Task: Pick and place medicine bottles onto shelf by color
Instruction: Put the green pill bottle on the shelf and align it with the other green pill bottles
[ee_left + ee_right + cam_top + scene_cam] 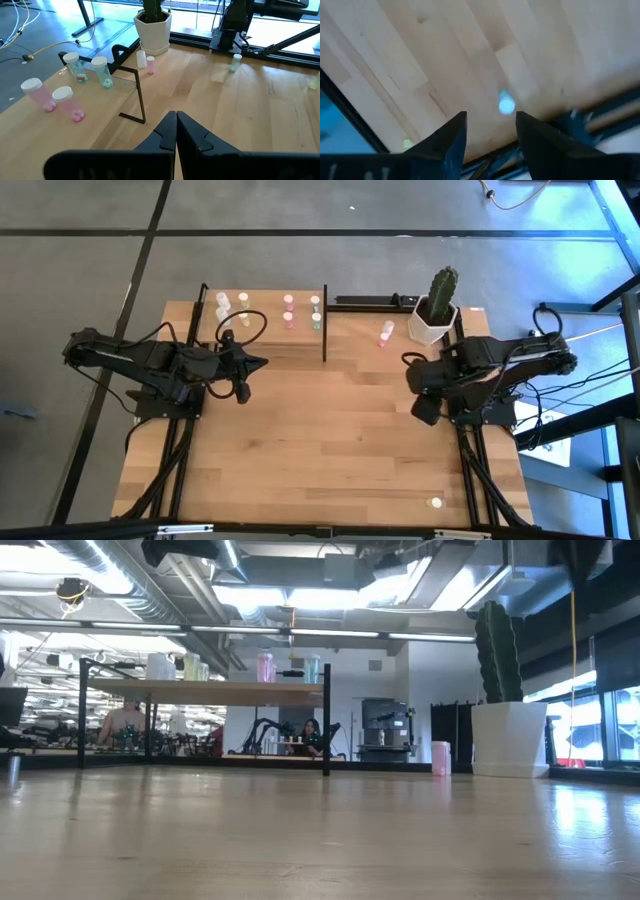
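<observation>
On the shelf [262, 330] at the table's far-left corner, medicine bottles sorted by color: white [222, 306], pale yellow [243, 304], pink [288, 311], pale green [315, 311]. Beside the white cactus pot [431, 322] near the far edge, two more bottles, one pink [384, 335]. Near the front edge toward the right corner, one lone pale vial [435, 502]. Just in front of the shelf, left gripper [258, 363], fingers pressed together, holding nothing. By the right edge below the pot, right gripper [489, 131], fingers apart and empty, above bare wood, with a pale vial [506, 104] lying beyond its fingertips
</observation>
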Controlling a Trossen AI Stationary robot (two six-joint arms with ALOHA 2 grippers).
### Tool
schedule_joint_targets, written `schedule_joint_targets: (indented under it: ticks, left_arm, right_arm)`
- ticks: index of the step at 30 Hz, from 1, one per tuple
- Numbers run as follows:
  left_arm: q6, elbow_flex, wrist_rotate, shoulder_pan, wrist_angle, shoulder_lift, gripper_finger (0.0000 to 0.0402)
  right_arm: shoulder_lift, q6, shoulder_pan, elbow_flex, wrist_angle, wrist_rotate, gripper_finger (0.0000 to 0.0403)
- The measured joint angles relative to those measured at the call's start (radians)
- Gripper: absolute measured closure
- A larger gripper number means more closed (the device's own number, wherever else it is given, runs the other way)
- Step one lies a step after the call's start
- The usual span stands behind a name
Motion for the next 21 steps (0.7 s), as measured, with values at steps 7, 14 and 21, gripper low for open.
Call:
schedule_joint_targets:
  ticks: [7,14,21]
  left_arm:
    - [-0.007,0.0,0.0,0.0,0.0,0.0,0.0401]
    - [-0.008,0.0,0.0,0.001,0.0,0.0,0.0401]
    - [-0.03,0.0,-0.001,0.001,0.0,0.0,0.0401]
  right_arm:
    - [-0.086,0.37,-0.001,-0.145,0.003,-0.059,0.0231]
    - [-0.08,0.408,0.0,-0.276,0.067,-0.11,0.0231]
    - [-0.08,0.401,0.0,-0.374,0.147,-0.148,0.0231]
